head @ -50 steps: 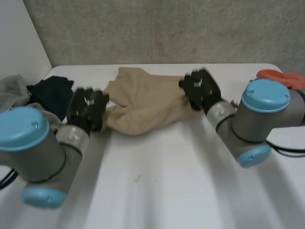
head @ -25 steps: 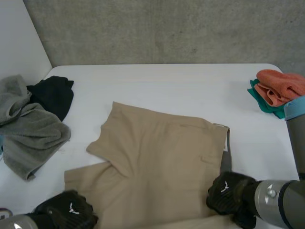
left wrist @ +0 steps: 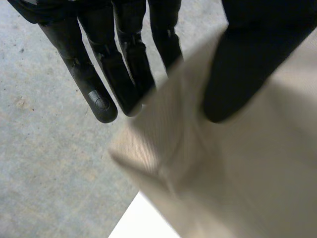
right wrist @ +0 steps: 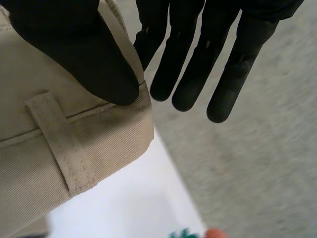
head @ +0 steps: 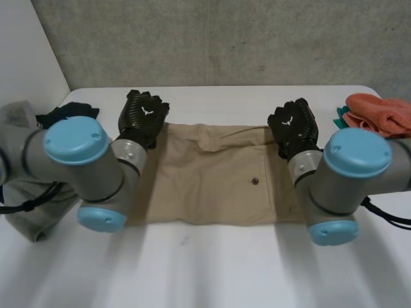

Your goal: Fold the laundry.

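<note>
I now have the left hand (head: 142, 115) and right hand (head: 294, 125) each pinching a far corner of the shorts (head: 215, 183) between thumb and straight fingers, the near half just carried over, so the first fold lies on the table (head: 212, 269).

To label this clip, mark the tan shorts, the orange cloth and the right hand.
tan shorts (head: 212, 183): head view, middle of the spread fabric.
orange cloth (head: 379, 108): head view, its top fold.
right hand (head: 294, 123): head view, back of the hand.
</note>
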